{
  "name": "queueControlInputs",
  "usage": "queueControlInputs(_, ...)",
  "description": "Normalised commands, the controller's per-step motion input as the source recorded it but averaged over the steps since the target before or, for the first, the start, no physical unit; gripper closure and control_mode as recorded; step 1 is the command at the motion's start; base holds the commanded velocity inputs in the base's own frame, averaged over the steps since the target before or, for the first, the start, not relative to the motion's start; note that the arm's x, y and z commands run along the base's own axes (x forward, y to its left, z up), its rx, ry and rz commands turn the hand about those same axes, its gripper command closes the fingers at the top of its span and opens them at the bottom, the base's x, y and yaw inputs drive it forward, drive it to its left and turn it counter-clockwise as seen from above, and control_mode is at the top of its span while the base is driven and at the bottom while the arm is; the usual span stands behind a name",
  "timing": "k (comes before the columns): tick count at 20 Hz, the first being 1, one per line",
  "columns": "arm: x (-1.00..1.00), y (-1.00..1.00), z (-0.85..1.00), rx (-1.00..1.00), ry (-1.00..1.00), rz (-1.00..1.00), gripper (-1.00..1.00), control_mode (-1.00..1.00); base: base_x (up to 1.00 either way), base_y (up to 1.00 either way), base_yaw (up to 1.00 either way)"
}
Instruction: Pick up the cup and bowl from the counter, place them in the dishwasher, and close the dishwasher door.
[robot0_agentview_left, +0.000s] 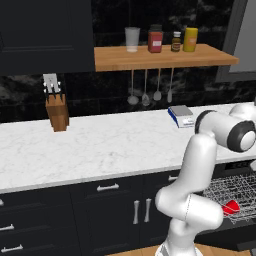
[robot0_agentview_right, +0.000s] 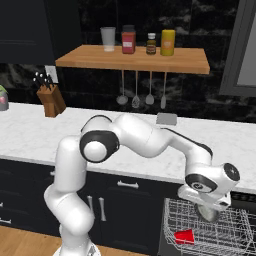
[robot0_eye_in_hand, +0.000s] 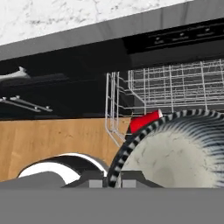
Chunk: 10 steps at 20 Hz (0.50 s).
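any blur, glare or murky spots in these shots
Left base view: even light with no glare; the white marble-patterned counter is sharp, while the dark upper cabinet is nearly featureless. Right base view: the lines of the grey wire rack look jagged. Hand view: the round pale bowl with a striped rim looms close, and its rim stripes are jagged.

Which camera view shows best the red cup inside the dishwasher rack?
The right base view: the cup lies plainly in the wire rack. The left base view shows it beside the arm; the hand view shows a red sliver.
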Motion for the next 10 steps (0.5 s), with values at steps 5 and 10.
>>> queueControlInputs(5, -0.02, -0.01, -0.93, 0.0, -0.18, 0.24, 1.0, -1.0, 0.0, 0.0, 0.0)
queueControlInputs(10, -0.26, -0.07, -0.48, 0.01, -0.41, 0.16, 1.0, -1.0, 0.0, 0.0, 0.0)
